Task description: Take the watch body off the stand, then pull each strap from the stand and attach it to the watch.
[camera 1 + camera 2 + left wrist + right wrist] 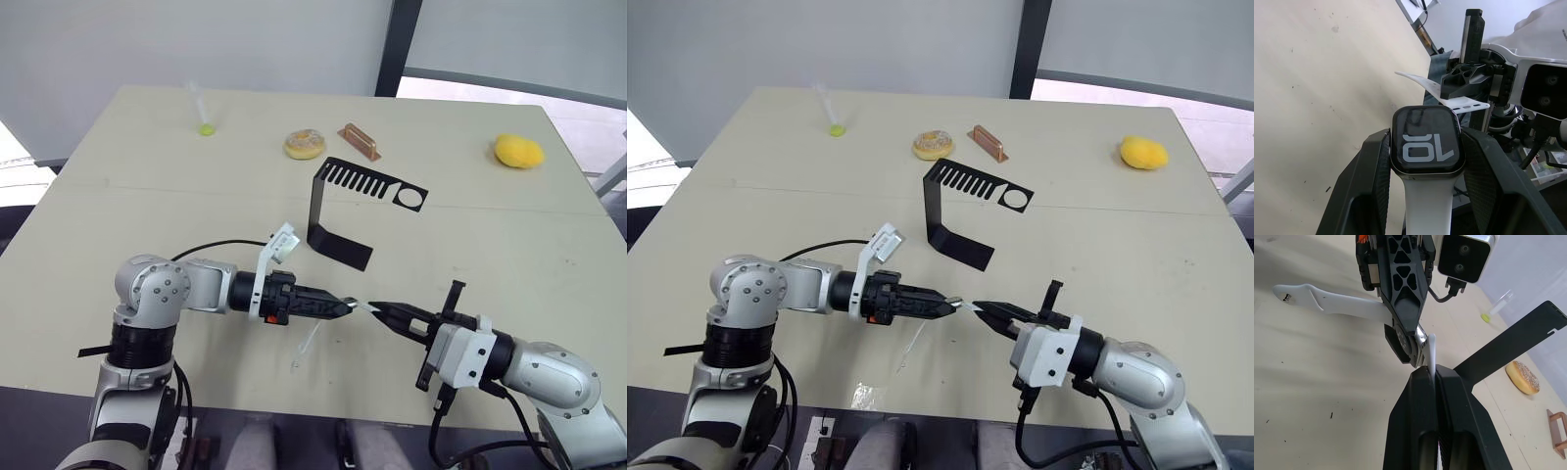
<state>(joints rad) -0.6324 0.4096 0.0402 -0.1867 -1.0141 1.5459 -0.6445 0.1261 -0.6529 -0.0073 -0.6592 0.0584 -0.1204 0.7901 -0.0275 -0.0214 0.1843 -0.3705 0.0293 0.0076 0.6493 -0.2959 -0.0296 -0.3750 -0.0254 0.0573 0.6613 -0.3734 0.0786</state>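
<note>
Gripping the small black rounded-square watch body [1427,141] between its two black fingers, the left gripper [345,306] sits low over the near part of the beige table [147,186], pointing toward the right gripper [378,309]. Glossy screen with pale digits faces the left wrist camera. One slim white rubbery strap [1428,205] is already on the watch body, running back between the left fingers; in the right wrist view it sticks out past the left gripper as a long white tongue with a small pin at its end.

Right gripper is clamped shut on the second white strap with a row of tiny holes [1462,104]; its free end reaches up to the watch body's other edge, touching or just short of it, can't tell which. The two grippers are nearly tip to tip.

Thin black C-shaped sheet-metal stand [338,211] is upright behind the grippers, mid-table, comb slots and round hole bare.

Far side of the table: sugared doughnut [305,144], small copper-coloured bracket [360,140], yellow lumpy object [518,151], clear tube with yellow-green end [201,110].
</note>
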